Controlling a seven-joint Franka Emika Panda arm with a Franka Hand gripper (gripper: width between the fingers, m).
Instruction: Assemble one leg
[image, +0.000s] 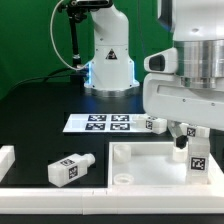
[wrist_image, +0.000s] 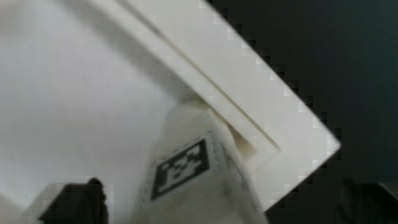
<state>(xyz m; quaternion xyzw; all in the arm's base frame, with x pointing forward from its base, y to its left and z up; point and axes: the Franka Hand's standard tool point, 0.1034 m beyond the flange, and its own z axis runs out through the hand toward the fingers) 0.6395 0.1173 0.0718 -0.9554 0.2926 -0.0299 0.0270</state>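
While one leg stands upright on the square panel at its far corner on the exterior view's right, another leg lies loose on the table (exterior view's left). A third leg sits beside the marker board. Up close, the tagged leg touches the panel corner.

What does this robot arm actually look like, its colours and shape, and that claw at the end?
The arm is glossy white with rounded, bulky casings and a darker band between segments. The base of another arm behind it is a white cone bearing a black warning triangle and a blue glow below. A black cable runs beside it. The claw has dark fingers.
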